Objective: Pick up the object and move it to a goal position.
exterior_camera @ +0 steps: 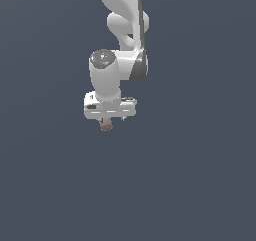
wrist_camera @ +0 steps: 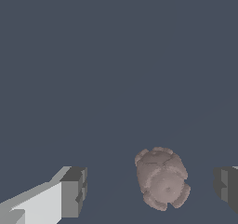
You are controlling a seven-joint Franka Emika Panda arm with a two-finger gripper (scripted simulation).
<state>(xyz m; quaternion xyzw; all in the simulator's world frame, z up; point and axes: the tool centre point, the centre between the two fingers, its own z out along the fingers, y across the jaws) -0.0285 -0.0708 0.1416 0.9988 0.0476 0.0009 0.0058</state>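
Note:
The object (wrist_camera: 161, 179) is a small brownish-pink lump with a bumpy, segmented surface, lying on the dark grey floor. In the wrist view it sits between the two dark finger pads (wrist_camera: 74, 193) of my gripper (wrist_camera: 149, 190), nearer one pad than the other and touching neither. The gripper is open with its fingers spread wide. In the exterior view the object (exterior_camera: 105, 125) peeks out just below the white gripper bar (exterior_camera: 110, 108), toward the exterior view's left end of it, and my gripper (exterior_camera: 113, 119) hangs straight down over it.
The white arm (exterior_camera: 125, 30) rises from the gripper to the top edge of the exterior view. A flat dark grey floor (exterior_camera: 200, 175) lies all around.

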